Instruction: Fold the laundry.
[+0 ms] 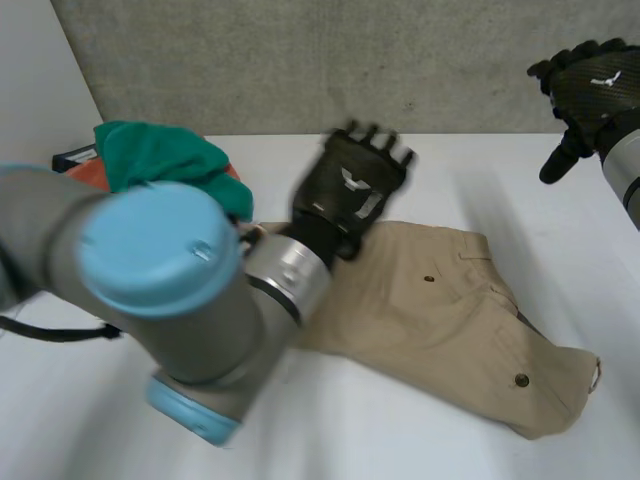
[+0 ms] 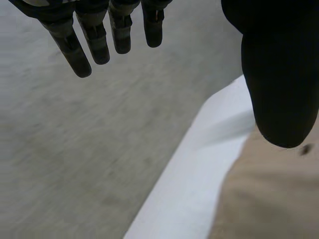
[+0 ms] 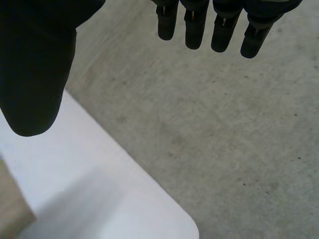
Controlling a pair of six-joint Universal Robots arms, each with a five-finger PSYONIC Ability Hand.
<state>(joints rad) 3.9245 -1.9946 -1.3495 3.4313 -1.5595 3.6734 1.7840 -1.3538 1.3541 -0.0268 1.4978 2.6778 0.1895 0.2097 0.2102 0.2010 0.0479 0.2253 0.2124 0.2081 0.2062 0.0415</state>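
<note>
Left arm sits nearest, above the white table. Khaki shorts lie flat mid-table, with a bunched green cloth near them. Left hand hovers over the shorts' far edge, fingers spread and empty. Right hand hangs well apart, fingers relaxed. Recommended: lower both hands and pinch opposite corners evenly.

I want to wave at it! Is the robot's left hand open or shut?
Open: the left hand has straight fingers above the khaki garment, holding nothing.

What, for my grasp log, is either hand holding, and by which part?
Nothing: the left hand hovers open over the shorts; the right hand is open, raised.
</note>
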